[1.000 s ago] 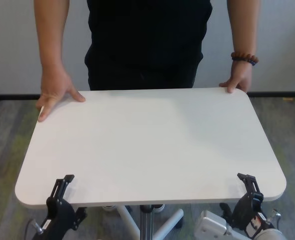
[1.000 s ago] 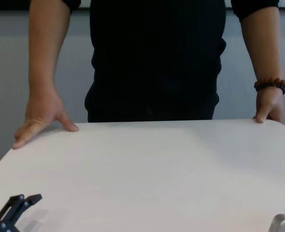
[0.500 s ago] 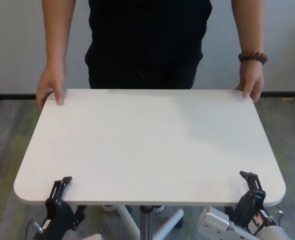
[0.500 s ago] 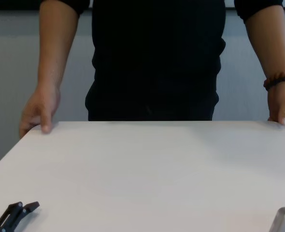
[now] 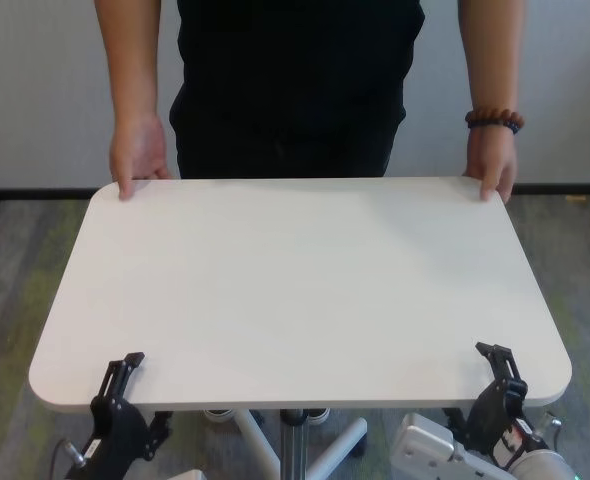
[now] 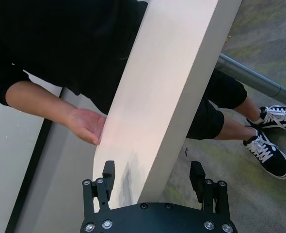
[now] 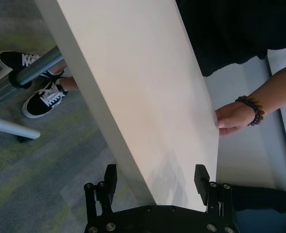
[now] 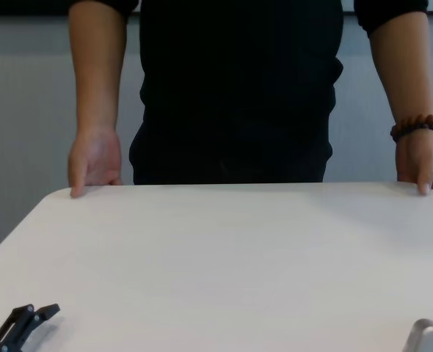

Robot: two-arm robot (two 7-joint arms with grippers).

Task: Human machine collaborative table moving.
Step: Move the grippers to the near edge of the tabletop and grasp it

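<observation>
My L tool (image 5: 118, 375) and R tool (image 5: 502, 368) both released, jaws straddling table (image 5: 295, 290) near edge, near corners. Human (image 5: 295, 80) holds far corners w/ both hands.

Bright, even indoor light, pretty soft overall. The table (image 5: 295, 290) glows white with only faint shadows, no harsh glare, and everything looks reasonably sharp.

The surface (image 5: 295, 290) lies between the robot and the human (image 5: 295, 80), who stands behind its far edge with a hand at each far corner. The left gripper (image 5: 120, 378) straddles the near left edge, the right gripper (image 5: 500, 372) the near right edge.
</observation>
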